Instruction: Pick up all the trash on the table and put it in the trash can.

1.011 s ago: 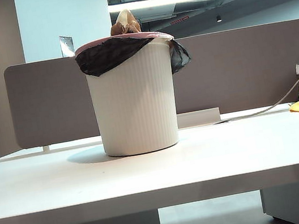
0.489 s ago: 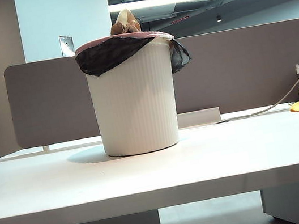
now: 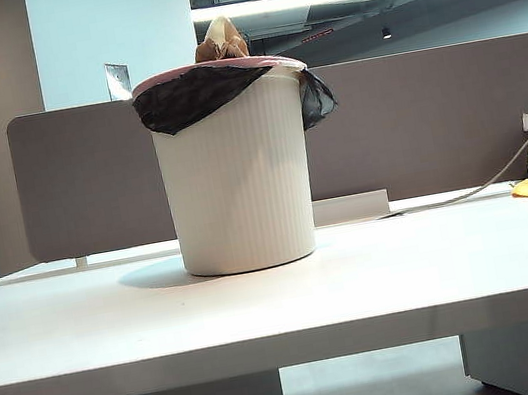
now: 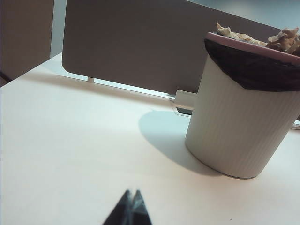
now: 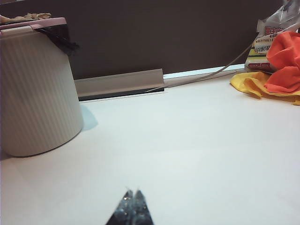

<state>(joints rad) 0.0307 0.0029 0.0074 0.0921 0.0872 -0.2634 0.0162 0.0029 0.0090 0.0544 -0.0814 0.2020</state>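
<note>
Poking above the pink rim of the tall white ribbed trash can are crumpled tan-brown paper wads — the can stands on the wide white table. Left gripper and right gripper hover low over it, tips pinched together, empty.

trash can: ribbed matt plastic | liner: glossy film | trash: crumpled paper | table: smooth
</note>
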